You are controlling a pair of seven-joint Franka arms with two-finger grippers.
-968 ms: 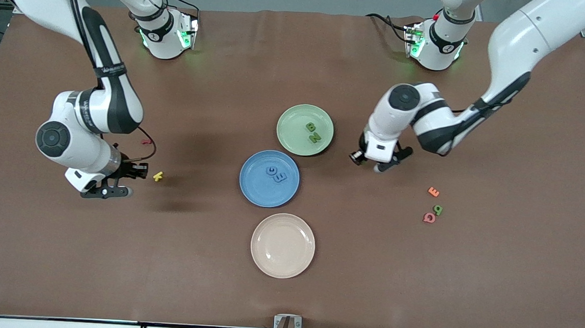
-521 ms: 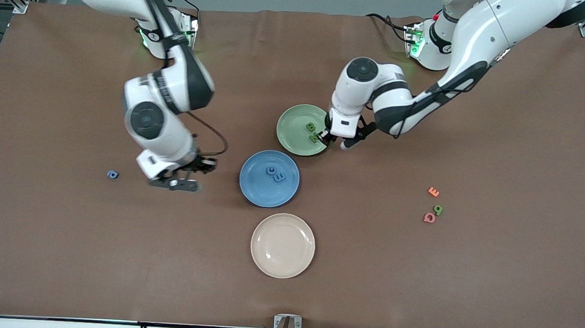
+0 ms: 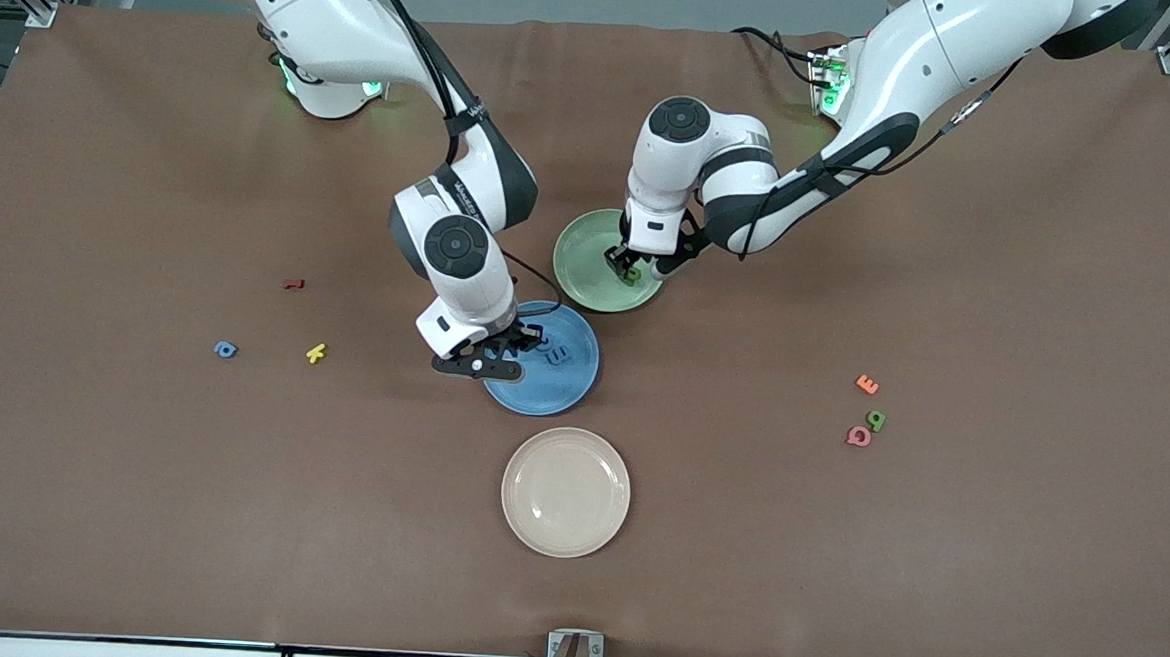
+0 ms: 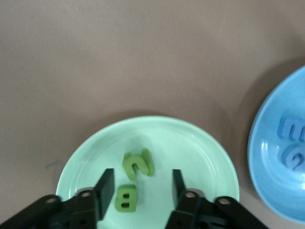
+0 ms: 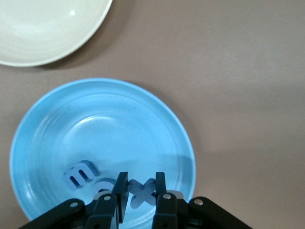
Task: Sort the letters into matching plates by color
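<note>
Front view, nearest first: the right hand (image 3: 500,349) hangs over the blue plate (image 3: 562,387) at mid-bench, fingers pinched on a blue letter X (image 5: 143,191) beside the blue letters (image 5: 78,174) already lying there. Farther off, the left hand (image 3: 626,264) hovers over the green plate (image 3: 578,268), fingers spread apart and empty above two green letters (image 4: 136,164) lying in it.

Brown tabletop (image 3: 832,582), matte. Landmark: blue plate (image 3: 562,382), mid-table. Pale green plate (image 3: 583,268) just beside it, farther from the front camera. Cream plate (image 3: 565,492) near it, nearer the camera. Toward the right arm's end: yellow letter (image 3: 315,353), blue letter (image 3: 225,350), small red letter (image 3: 293,283). Toward the left arm's end, well apart: orange letter (image 3: 866,384), green letter (image 3: 876,420), pink letter (image 3: 858,436), clustered.
</note>
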